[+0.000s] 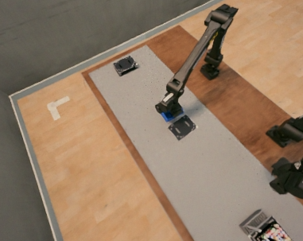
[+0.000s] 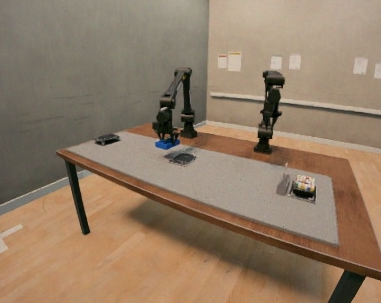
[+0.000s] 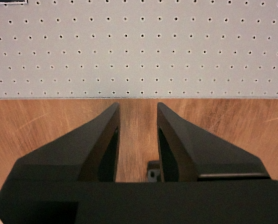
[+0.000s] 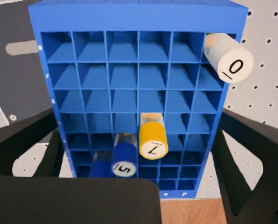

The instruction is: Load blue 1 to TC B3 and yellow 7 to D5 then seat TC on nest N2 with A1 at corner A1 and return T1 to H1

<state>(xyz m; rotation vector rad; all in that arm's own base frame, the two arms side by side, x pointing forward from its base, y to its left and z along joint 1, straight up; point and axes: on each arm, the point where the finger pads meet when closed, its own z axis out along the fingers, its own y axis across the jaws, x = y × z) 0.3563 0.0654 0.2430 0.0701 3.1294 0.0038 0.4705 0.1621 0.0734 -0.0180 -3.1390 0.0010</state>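
Note:
The blue tube carrier TC [image 1: 172, 117] [image 2: 166, 143] [image 4: 135, 15] is between the wide fingers of my right gripper [image 1: 170, 110] [image 2: 164, 131], which is shut on its sides. It is low over the grey mat, just behind a flat black plate [image 1: 182, 126] [image 2: 180, 156]; I cannot tell if it touches the mat. In the right wrist view it holds a yellow vial 7 [image 4: 152, 141], a blue vial 5 [image 4: 122, 164] and a white vial 0 [image 4: 229, 57] that leans out of a corner well. The raised nest N2 [image 1: 126, 64] [image 2: 107, 139] stands at the mat's far end. My left gripper [image 3: 138, 111] is slightly open and empty over the mat's edge.
The vial rack R1 [image 1: 270, 233] [image 2: 304, 185] with several coloured vials sits at the other end of the mat, with the grey holder H1 [image 1: 253, 222] [image 2: 284, 185] beside it. The left arm [image 1: 293, 178] [image 2: 270, 104] is folded near its base.

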